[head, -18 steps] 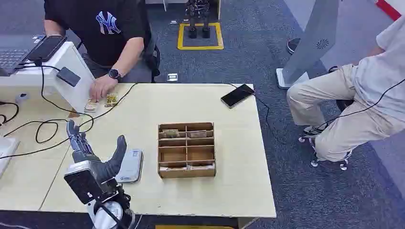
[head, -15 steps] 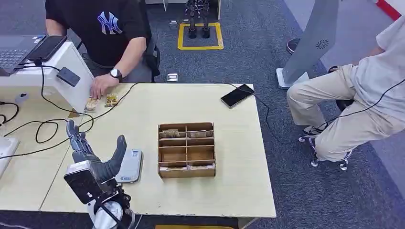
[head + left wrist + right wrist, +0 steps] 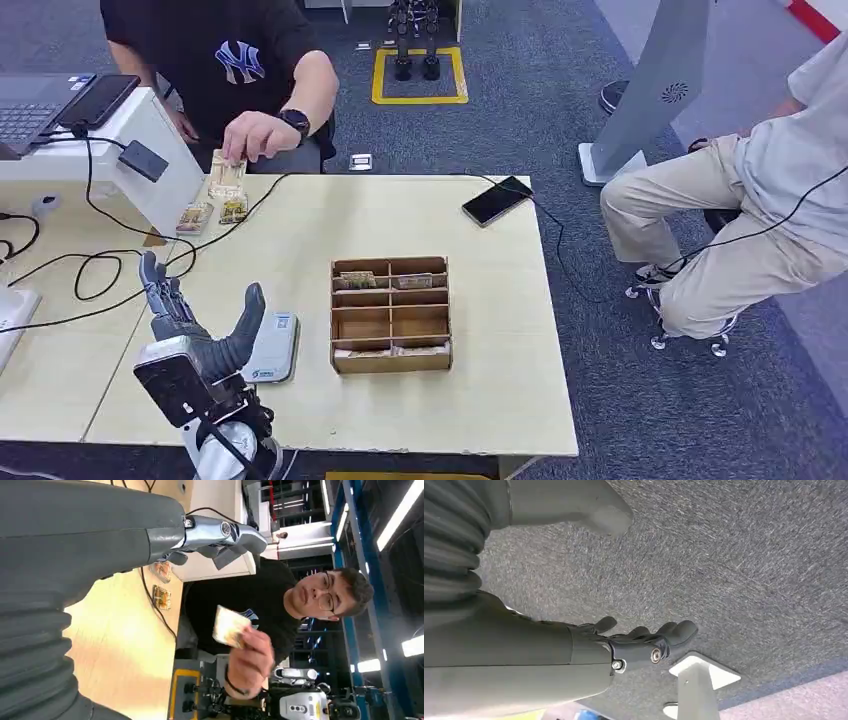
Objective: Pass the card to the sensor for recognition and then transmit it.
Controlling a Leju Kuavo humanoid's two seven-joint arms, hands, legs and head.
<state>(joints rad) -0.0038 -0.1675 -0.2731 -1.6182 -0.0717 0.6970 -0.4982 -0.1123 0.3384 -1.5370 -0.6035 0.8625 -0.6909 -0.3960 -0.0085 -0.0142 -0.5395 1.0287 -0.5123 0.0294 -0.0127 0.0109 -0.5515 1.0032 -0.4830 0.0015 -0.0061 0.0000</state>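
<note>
Table (image 3: 480,330) of pale wood carries the scene in the head view. At its near left corner the robot's left hand (image 3: 195,320) is raised above the table, fingers spread and pointing away, thumb out to the right, holding nothing. Just to the right of that hand, partly behind the thumb, lies the grey sensor (image 3: 274,348), flat on the table. Right of the sensor, near the middle of the table, stands a brown compartment box (image 3: 390,313) with small items in its far and nearest rows.

At the far left, a seated person in a black shirt holds a card (image 3: 227,176) in a hand (image 3: 258,133) raised above the table's far edge; the left wrist view shows the same card (image 3: 229,626) pinched at the person's fingertips, clear of the table. Two more cards (image 3: 212,213) lie on the table just beneath, beside a white stand (image 3: 150,150) with black cables trailing from it. A dark phone (image 3: 497,200) lies near the far right edge, a cable running across it.

Right hand (image 3: 639,642) hangs over grey carpet, its fingers loosely curled and apart, nothing in them. A second person in beige trousers (image 3: 700,240) sits to the right of the table.
</note>
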